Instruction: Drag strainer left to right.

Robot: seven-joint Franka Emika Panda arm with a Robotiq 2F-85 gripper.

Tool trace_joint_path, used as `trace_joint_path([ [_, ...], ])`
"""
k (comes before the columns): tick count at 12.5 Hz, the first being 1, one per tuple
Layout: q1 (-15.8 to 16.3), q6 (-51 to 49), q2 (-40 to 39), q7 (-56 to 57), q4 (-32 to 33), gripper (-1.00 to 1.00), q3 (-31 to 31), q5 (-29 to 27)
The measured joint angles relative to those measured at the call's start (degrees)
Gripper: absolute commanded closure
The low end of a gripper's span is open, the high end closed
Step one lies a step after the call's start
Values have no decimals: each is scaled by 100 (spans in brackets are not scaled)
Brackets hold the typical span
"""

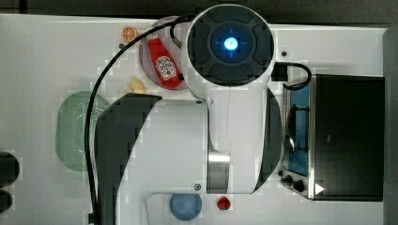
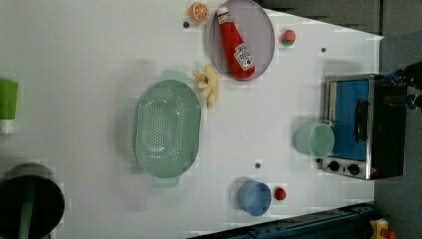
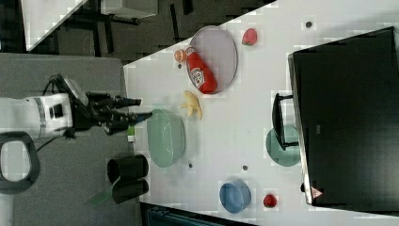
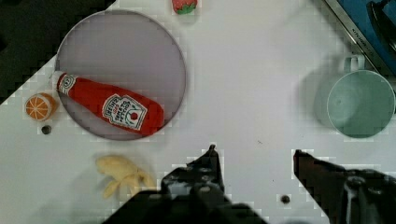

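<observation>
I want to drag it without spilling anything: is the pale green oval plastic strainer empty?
Empty. In the left view the pale mint-green oval plastic strainer sits upright on the white table, its holed bottom bare.

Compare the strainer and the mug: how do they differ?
The strainer is oval, shallow and dotted with holes; the mug is round, deeper and solid. The strainer is clearly larger. It lies in open table space, while the mug sits beside the toaster oven. Both are pale mint green.
</observation>
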State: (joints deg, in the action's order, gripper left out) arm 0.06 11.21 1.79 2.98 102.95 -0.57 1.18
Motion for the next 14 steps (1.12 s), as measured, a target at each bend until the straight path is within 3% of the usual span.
trace_joint_path([
  [3,85,-1305,1623,-363,1242,-99,-214,-1],
  [7,28,-1177,2759,-421,873,-100,-174,-10],
  [10,33,-671,2415,-833,856,-100,420,-87],
  [14,176,184,909,-2641,1265,-100,1840,-42],
])
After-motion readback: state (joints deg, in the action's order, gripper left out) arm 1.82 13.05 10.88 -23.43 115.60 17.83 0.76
